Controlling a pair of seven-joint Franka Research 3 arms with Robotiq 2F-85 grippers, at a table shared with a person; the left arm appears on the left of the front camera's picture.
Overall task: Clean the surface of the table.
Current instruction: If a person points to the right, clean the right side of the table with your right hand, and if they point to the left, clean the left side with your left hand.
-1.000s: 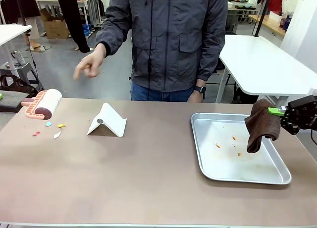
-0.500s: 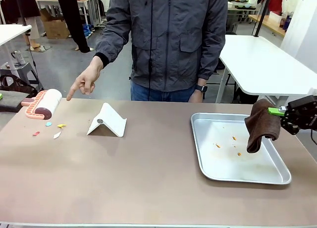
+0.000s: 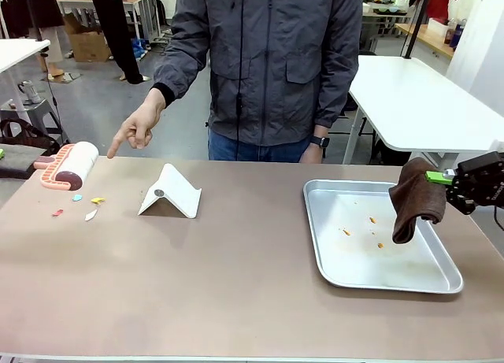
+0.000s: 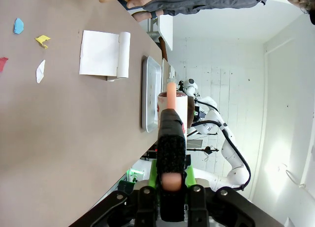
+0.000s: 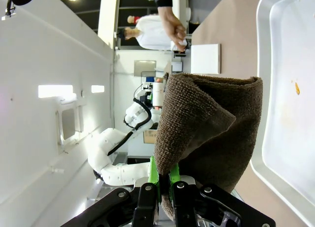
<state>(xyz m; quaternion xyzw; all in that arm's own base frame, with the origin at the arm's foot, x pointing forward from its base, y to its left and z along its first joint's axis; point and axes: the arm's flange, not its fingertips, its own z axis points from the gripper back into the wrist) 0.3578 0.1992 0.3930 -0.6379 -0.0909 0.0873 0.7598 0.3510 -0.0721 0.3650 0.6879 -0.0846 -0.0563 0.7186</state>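
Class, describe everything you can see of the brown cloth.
The brown cloth is dark, nubbly, towel-like fabric, folded into a thick wad. The right gripper is shut on its upper edge, so it droops over the right side of the metal tray. Whether its lower tip touches the tray is unclear.

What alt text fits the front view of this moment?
The right gripper holds a brown cloth over the right side of a silver tray on the table. A person's hand points toward a lint roller at the far left, near coloured scraps and a white stand.
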